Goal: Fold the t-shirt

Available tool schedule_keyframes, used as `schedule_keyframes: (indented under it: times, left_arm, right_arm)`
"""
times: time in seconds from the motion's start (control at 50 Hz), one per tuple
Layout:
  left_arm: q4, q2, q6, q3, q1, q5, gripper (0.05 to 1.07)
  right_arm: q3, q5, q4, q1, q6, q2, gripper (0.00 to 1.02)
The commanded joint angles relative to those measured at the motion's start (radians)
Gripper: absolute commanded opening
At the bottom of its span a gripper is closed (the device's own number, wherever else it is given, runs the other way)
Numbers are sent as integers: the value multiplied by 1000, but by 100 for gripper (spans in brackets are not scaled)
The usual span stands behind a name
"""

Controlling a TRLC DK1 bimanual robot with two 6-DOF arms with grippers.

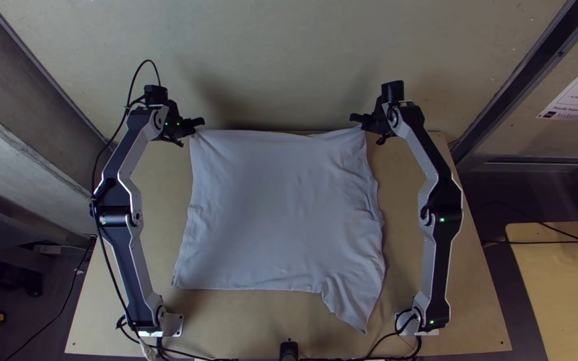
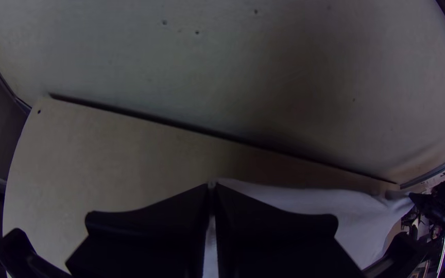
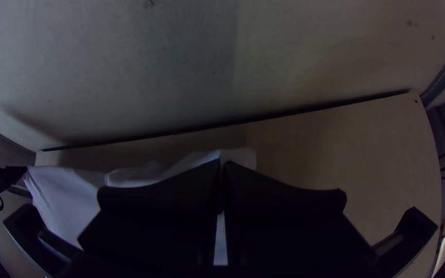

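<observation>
The white t-shirt lies spread on the table, its far edge pulled nearly straight between both grippers; one part juts toward the near edge at lower right. At its far left corner is my left gripper, and at its far right corner my right gripper. In the left wrist view, my left gripper is shut on the corner of the cloth. The right wrist view has my right gripper shut on the other corner of the cloth.
A pale upright panel stands along the table's far edge. Bare wood of the table shows around the shirt. Black cables run along the near edge between the arm bases.
</observation>
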Motion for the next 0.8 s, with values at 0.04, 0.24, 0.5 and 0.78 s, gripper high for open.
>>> schedule_keyframes:
  times: [0.04,0.24,0.5,0.78]
  left_arm:
    - [27,-111,11,-120,15,2,8]
    - [105,-237,16,-330,15,27,8]
    - [137,-380,17,-529,25,50,8]
    - [137,-518,60,-690,57,73,8]
  right_arm:
    - [-93,14,-15,-16,-34,-134,2]
    - [-246,14,-17,-8,-38,-254,2]
    - [-481,16,-13,6,-46,-403,2]
    - [-725,20,26,30,-38,-568,2]
